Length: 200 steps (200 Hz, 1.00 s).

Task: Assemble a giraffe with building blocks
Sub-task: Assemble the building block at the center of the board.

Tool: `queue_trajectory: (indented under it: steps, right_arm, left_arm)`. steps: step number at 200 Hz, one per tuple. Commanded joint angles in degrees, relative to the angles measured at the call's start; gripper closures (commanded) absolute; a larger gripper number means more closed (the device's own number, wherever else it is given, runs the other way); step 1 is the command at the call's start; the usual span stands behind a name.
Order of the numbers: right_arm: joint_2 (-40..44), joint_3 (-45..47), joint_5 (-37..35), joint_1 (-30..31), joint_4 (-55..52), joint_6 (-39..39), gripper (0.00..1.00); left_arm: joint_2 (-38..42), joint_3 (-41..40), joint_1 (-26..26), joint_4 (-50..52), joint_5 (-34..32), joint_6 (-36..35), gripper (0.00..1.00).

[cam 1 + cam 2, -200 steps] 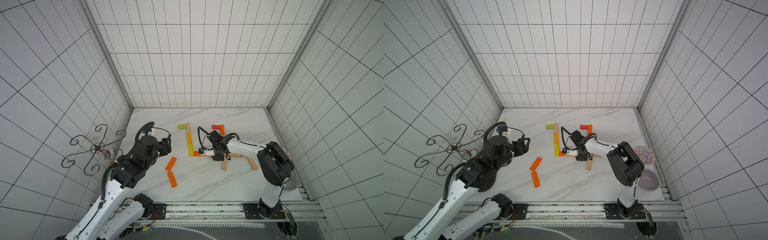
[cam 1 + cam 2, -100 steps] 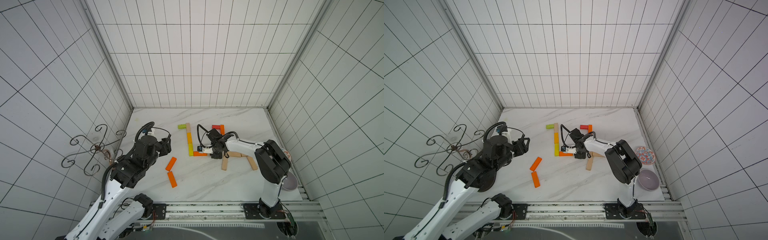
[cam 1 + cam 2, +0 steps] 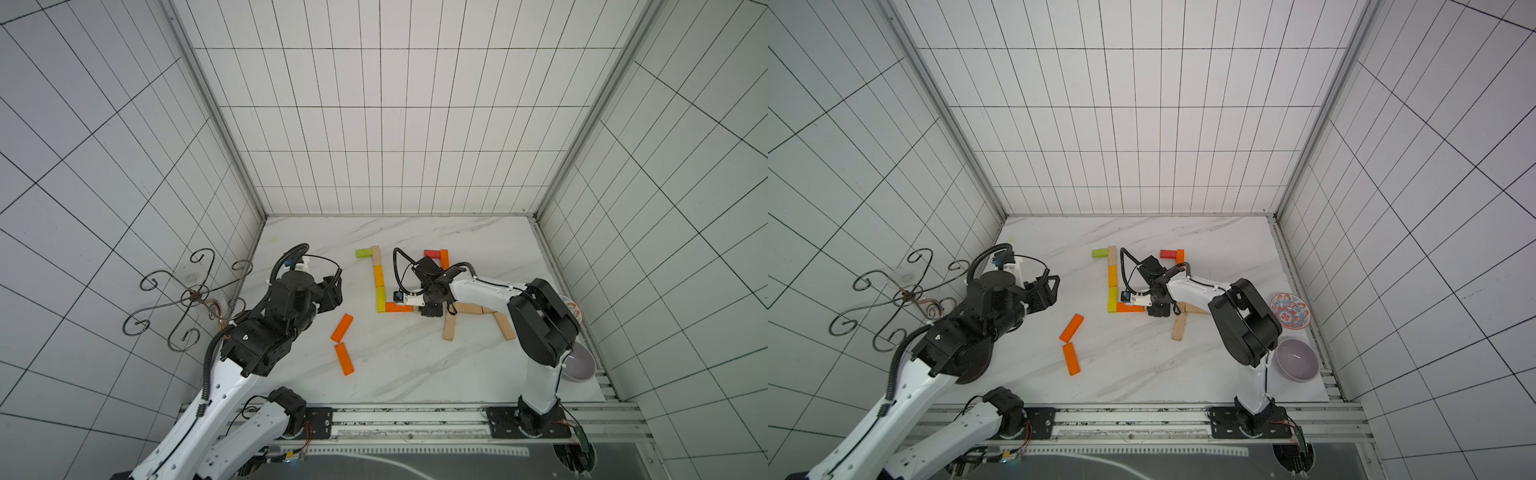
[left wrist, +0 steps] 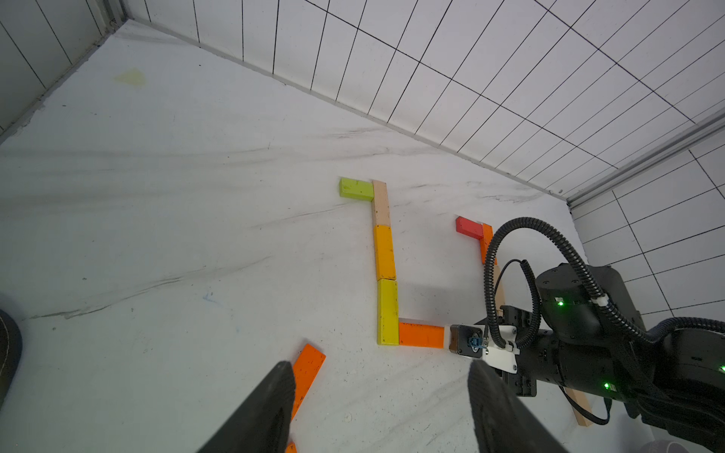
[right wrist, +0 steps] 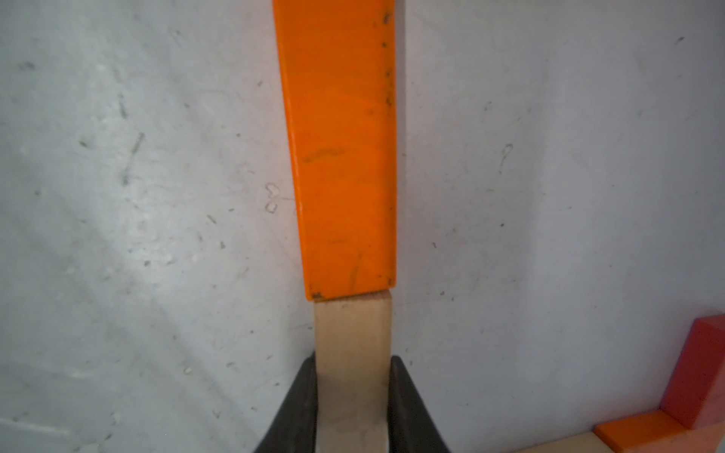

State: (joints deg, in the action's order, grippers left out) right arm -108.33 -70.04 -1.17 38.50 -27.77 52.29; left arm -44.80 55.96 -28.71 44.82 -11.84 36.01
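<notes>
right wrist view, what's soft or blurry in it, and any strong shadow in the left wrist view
Right wrist view: the tool's fingers are dark and blurred, the orange block sharp. Left wrist view: the right arm shadows the table.

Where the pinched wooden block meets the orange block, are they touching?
Touching. The right wrist view shows the wooden block butting end to end against the orange block with no gap.

We are looking down on the table [image 3: 415, 374] in both top views; nearer, both wrist cameras are sharing the orange block [image 5: 345, 157].
</notes>
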Motion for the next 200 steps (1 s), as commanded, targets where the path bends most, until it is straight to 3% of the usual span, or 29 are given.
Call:
queue_trajectory:
  steps: [1, 137, 200]
  right_arm:
    - [-1.3, -4.2, 1.1, -0.4, -1.1, 0.9, 0.69]
    - [1.5, -5.4, 0.8, 0.3, -2.2, 0.7, 0.44]
    - [9.8, -5.1, 5.1, 1.6, 0.0, -3.4, 0.37]
  left_arm:
    - [0.4, 1.0, 0.2, 0.0, -0.9, 0.4, 0.3]
    - [1.1, 1.6, 0.2, 0.8, -0.9, 0.7, 0.3]
    - [1.8, 2.9, 0.3, 3.7, -2.3, 1.3, 0.29]
